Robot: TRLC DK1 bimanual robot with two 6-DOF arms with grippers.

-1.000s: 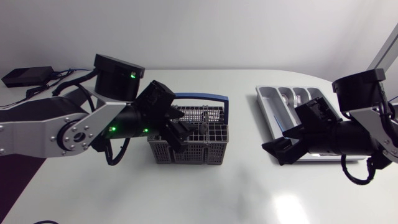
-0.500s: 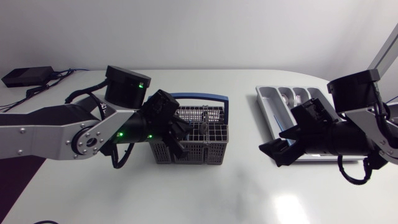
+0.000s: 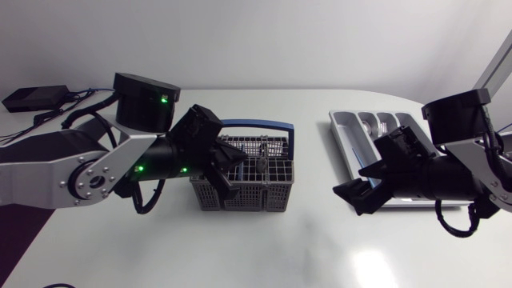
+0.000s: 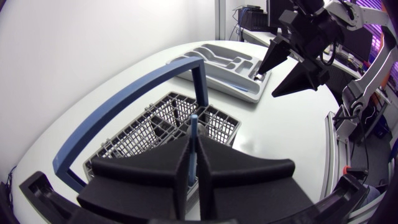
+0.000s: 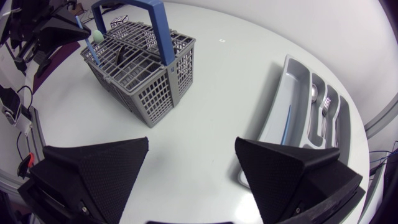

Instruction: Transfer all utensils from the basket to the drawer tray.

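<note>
Task judged partly complete: silver cutlery (image 5: 317, 93) lies in the drawer tray (image 3: 344, 136), which sits well apart from the basket (image 3: 240, 196). At least one dark utensil (image 5: 121, 55) is in the basket awaiting transfer. The left gripper (image 4: 193, 140) is clamped on a blue-handled utensil (image 4: 193, 127) over the middle of the basket, though whether this utensil is clear of its compartment cannot be confirmed. The right gripper (image 5: 192, 146) hangs at the tray's edge nearer the basket, fingers wide apart and holding nothing.
</note>
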